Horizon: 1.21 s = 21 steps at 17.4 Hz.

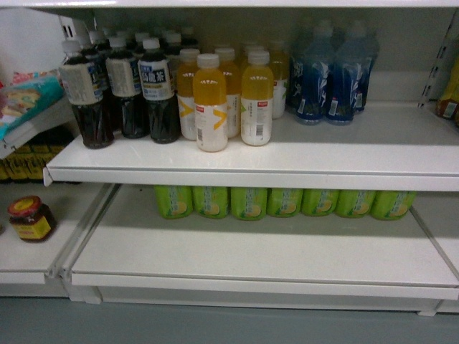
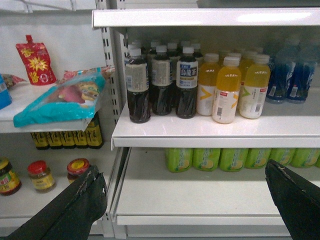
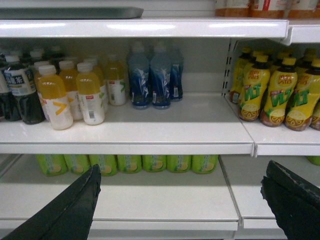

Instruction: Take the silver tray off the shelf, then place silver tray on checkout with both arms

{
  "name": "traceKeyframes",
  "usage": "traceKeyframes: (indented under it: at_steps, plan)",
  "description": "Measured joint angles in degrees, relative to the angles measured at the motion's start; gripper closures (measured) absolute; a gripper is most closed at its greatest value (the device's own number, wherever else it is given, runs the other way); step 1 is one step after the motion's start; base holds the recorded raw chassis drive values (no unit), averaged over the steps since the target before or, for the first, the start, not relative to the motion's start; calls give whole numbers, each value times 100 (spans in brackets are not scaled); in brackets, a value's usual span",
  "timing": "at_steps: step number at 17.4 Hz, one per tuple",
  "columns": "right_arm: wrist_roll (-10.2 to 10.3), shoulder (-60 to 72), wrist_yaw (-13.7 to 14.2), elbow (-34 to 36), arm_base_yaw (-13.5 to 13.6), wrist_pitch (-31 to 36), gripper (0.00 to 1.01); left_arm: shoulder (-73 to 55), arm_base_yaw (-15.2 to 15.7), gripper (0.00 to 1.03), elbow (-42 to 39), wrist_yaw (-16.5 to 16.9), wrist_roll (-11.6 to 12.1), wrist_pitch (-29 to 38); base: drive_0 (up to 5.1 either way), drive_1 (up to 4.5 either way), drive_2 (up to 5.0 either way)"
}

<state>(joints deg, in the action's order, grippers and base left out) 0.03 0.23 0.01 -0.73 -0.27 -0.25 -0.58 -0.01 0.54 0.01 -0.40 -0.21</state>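
Dark tea bottles (image 1: 118, 89), orange juice bottles (image 1: 226, 97) and blue drink bottles (image 1: 333, 72) stand in rows; green bottles (image 1: 283, 202) line the board beneath.

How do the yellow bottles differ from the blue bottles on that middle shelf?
The yellow bottles have white caps, pale labels and orange-yellow contents; the blue bottles look dark blue lower down, with paler tops and caps. The yellow bottles stand further forward, toward the shelf lip; the blue bottles sit back near the rear wall. The blue bottles are the smaller group. Both groups stand upright on the same white shelf, in rows.
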Motion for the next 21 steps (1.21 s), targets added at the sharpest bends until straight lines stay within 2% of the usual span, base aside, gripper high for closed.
traceKeyframes:
  at_steps: [21]
  plan:
    - [-7, 2, 0, 0, 0, 7, 3, 0, 0, 5, 0, -2, 42, 7, 0, 0, 0]
